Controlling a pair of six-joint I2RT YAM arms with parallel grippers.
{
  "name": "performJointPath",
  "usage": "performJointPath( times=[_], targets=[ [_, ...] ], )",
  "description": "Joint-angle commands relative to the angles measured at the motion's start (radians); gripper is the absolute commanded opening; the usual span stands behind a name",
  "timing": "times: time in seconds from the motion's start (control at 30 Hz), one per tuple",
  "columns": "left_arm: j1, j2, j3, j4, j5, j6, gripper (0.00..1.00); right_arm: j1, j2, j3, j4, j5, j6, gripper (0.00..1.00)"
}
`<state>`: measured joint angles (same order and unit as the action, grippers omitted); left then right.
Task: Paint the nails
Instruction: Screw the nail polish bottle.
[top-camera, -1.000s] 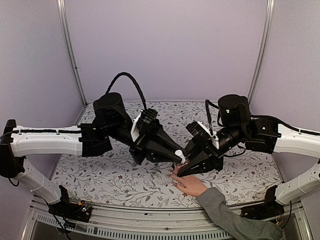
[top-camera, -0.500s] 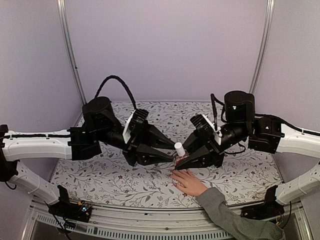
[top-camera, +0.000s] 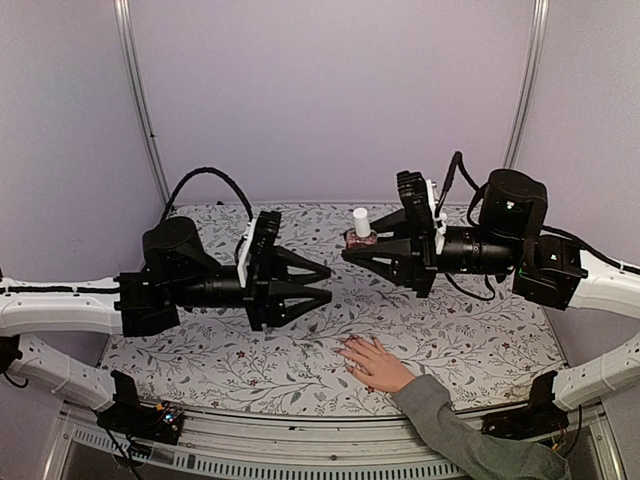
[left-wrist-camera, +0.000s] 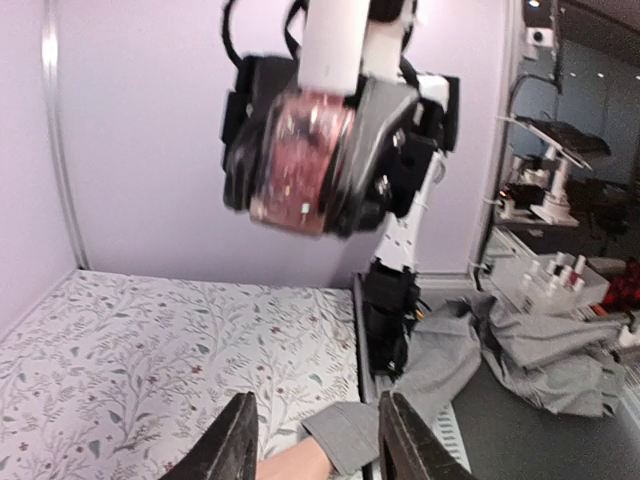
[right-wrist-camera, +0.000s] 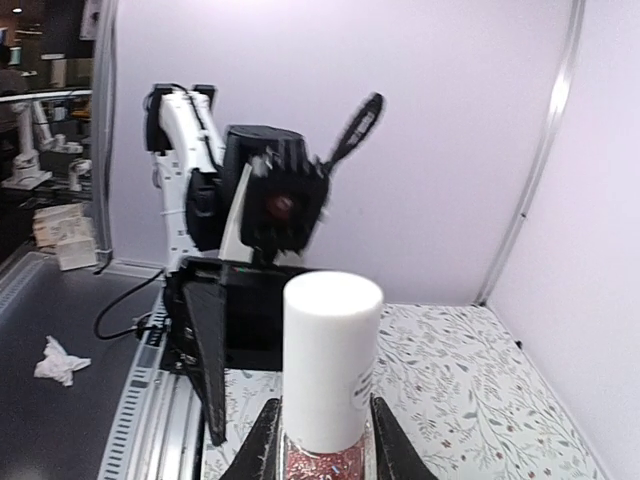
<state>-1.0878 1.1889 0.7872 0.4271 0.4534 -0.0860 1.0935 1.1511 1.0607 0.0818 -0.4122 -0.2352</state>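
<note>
Overhead, lilac walls (top-camera: 330, 100) enclose a floral-patterned table (top-camera: 200, 360).

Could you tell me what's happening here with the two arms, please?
The right gripper holds a nail polish bottle, white cap on, up above the floral table. The left gripper stands open and empty, facing it. A person's hand lies flat on the table below; no brush is out yet.

Count: 2 grippers, left gripper (top-camera: 328, 283) at 9 o'clock, right gripper (top-camera: 349, 248) at 3 o'clock; 1 polish bottle (top-camera: 361, 224); 1 hand (top-camera: 372, 364) at 6 o'clock.
</note>
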Motion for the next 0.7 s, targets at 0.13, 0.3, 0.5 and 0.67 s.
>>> performJointPath(
  times=[0.13,0.3,0.5,0.67],
  targets=[
    [0.010,-0.032,0.055,0.033,-0.286,-0.140,0.49,0.005,0.022,-0.011,0.004,0.483,0.033,0.00],
    [-0.006,0.007,0.120,0.023,-0.375,-0.186,0.50,0.017,0.065,0.000,-0.028,0.611,0.037,0.00],
    [-0.007,0.085,0.219,0.008,-0.446,-0.231,0.51,0.049,0.120,0.020,-0.046,0.696,0.008,0.00],
    [-0.007,0.148,0.289,-0.051,-0.492,-0.252,0.51,0.061,0.127,0.019,-0.042,0.715,-0.001,0.00]
  ],
)
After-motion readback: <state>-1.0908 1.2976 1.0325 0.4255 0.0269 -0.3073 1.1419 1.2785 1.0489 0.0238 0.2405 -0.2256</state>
